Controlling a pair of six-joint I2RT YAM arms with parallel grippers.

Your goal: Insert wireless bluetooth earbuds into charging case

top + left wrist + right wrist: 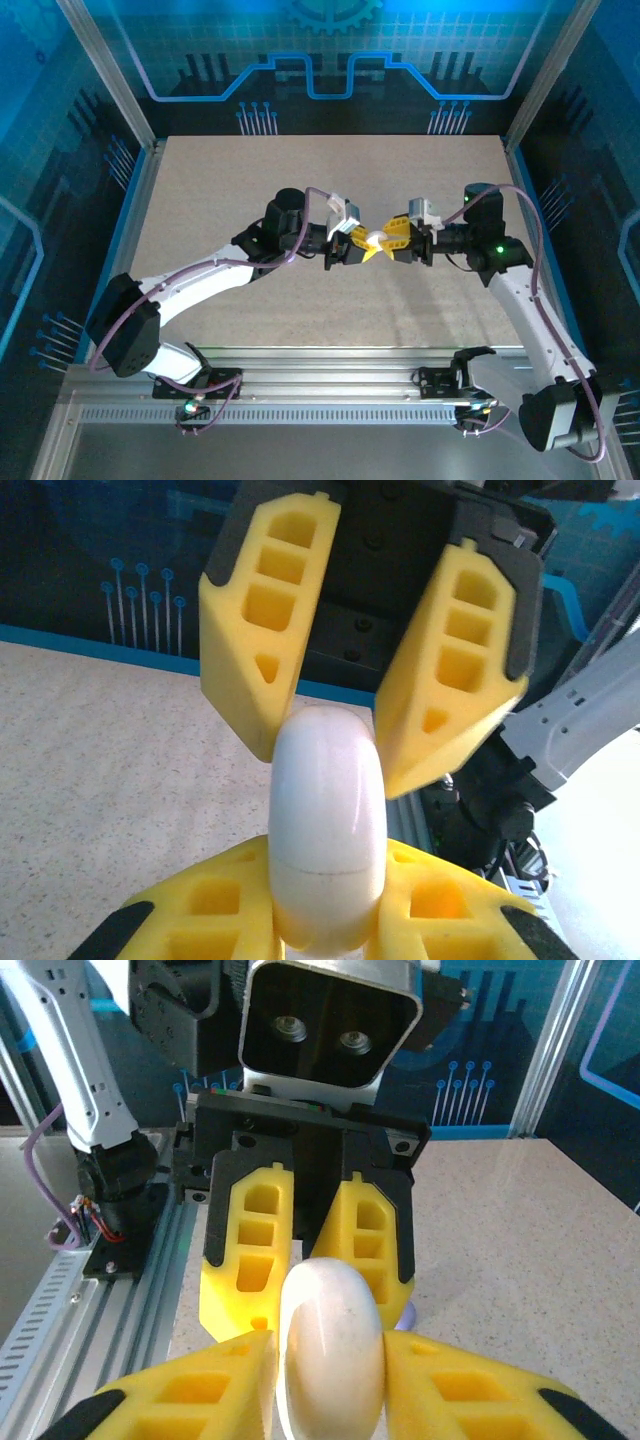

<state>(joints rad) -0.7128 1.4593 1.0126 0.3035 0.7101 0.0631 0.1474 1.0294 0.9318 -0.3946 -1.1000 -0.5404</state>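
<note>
White and glossy, the pebble-shaped charging case (pixel 375 241) hangs above the middle of the speckled beige table (pixel 300 180), held by the left gripper alone. On the case's left, the left gripper (pixel 358 246) presses its yellow fingers (pixel 200 890) narrowly against one end of the shell. On the case's right, the right gripper (pixel 396 244) flanks the other end with its own yellow fingers (pixel 450 1380). The two grippers meet tip to tip, the case lodged between them and clear of the table.

Seen from the left wrist, the case stands on end between the near fingers. A fine seam (pixel 325 872) crosses its lower half, and the two halves of the shell sit flush. Above the case, the opposite pair of fingers (pixel 265 650) stands open around its rounded upper end.

Seen from the right wrist, the case sits in the gap between the near fingers. Beyond the case, the left arm's fingers (pixel 250 1250) flank its far end.

A pale lavender sliver (pixel 409 1312) shows on the table just past the case, tucked beside one of those far fingers and too hidden to identify. On the near side of the case in the overhead view, an aluminium rail (pixel 300 385) carries both arm bases. Far behind the case stands a blue-printed wall (pixel 320 60).
</note>
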